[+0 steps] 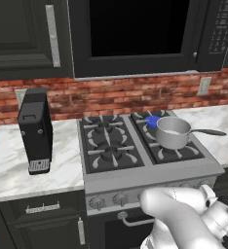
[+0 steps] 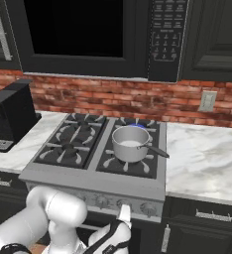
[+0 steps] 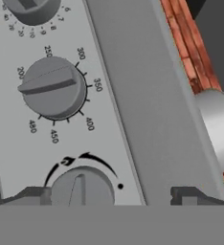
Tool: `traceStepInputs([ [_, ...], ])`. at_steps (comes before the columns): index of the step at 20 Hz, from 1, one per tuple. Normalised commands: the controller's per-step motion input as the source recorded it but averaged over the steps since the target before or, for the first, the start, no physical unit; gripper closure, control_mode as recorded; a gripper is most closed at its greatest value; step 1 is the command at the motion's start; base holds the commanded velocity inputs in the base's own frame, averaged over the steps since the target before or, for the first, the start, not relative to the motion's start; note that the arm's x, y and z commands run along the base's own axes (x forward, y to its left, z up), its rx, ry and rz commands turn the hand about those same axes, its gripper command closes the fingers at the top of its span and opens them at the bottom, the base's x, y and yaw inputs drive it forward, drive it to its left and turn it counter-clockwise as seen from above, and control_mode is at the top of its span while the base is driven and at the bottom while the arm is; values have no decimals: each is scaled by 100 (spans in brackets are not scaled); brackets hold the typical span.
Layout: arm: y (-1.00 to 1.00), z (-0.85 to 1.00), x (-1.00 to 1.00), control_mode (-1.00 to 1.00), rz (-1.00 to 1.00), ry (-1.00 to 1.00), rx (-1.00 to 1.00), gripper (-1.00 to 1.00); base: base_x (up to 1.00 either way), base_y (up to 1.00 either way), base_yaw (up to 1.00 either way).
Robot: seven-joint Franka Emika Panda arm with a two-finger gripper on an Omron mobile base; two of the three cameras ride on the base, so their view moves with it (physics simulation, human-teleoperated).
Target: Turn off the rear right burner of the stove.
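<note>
The wide stainless-steel stove point(image 1: 150, 176) is set into the marble table point(image 1: 18, 165). Its rear right burner point(image 1: 152, 120), marked by blue flame, sits behind a steel saucepan point(image 1: 173, 132). The tool point(image 3: 111, 195) is held spread, released, around a round silver knob point(image 3: 83, 186), apparently for turning.

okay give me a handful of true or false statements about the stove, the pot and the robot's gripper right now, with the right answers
1. A silver pot sits on the stove's right half. True.
2. A blue flame shows at the rear right burner. True.
3. The gripper is clamped shut on a knob. False: its fingers stand wide open either side of it.
4. The pot's handle points toward the coffee maker. False: it points away, to the right.
</note>
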Motion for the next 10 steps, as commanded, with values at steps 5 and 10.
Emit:
traceStepInputs([
  [5,-9,-12,26,-100,0,0,0,-100,0,0,0],
  [10,-8,-6,25,-100,0,0,0,-100,0,0,0],
])
